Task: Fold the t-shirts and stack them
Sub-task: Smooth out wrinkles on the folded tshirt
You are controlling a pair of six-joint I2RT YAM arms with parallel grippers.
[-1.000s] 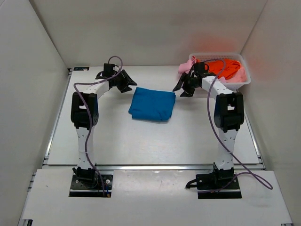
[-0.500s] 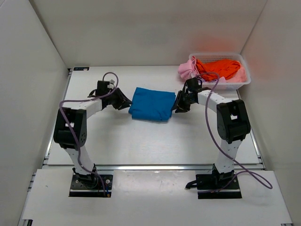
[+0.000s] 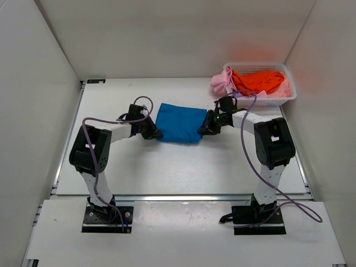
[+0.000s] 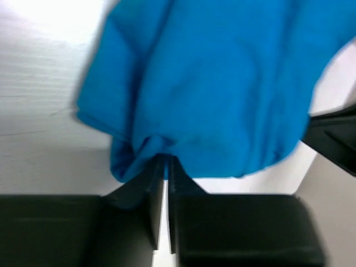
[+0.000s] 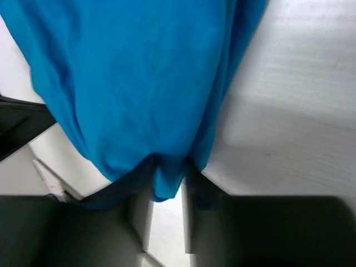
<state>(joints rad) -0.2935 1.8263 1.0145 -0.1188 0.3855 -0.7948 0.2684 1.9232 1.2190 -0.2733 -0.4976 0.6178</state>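
Pinching opposite edges of the folded blue t-shirt (image 3: 179, 122), left gripper (image 4: 166, 164) and right gripper (image 5: 167, 178) both clamp cloth bunched between their fingertips. Bites look shallow, so a layer might slip and unravel the fold.

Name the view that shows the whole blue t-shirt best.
Top external: the blue t-shirt lies whole and folded on the table, the left gripper and right gripper at its side edges. Each wrist view shows only one close-up, bunched edge pinched in its gripper.
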